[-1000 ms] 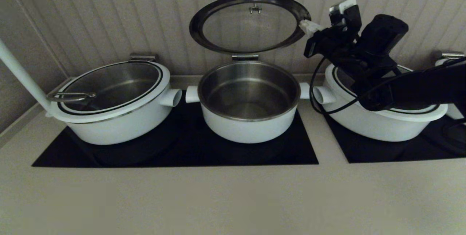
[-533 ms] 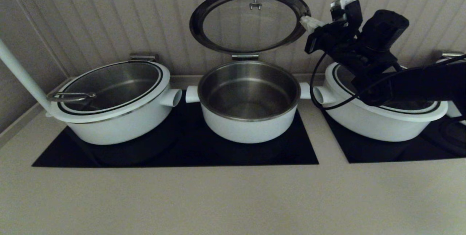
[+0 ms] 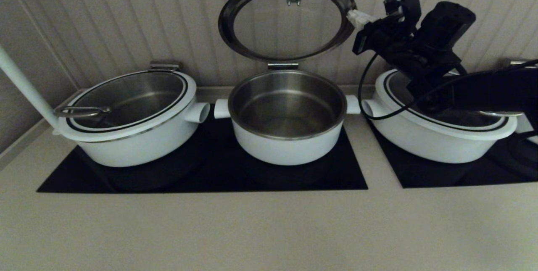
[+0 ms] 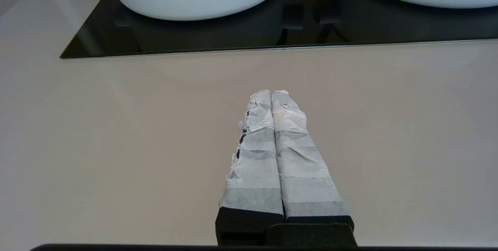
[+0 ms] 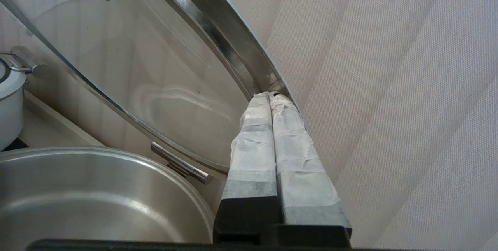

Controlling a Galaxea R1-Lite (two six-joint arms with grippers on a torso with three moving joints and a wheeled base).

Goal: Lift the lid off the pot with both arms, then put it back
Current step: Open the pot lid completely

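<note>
Inventory, left to right: my left end effector (image 4: 272, 92), fingers pressed together on nothing, low over the surface (image 4: 116, 134). Centre: the pot (image 3: 287, 116), open on the black hob; the lid (image 3: 287, 18) above it, tilted up. Right: my right end effector (image 3: 355, 18), fingers closed, tips against the lid's rim. Step, by my judgement: lift. Next: lower it squarely onto the pot.

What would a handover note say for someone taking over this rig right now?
Right gripper: fingers together, tips pressed against the lid's rim, holding it tilted up above the pot.
Left gripper: shut, empty, low over the bare counter in front of the cooktop, not helping.
Pot: open, empty, on the black cooktop between two wider pots.
Done: lid raised.
Left: lower the lid back onto the pot, release.
</note>
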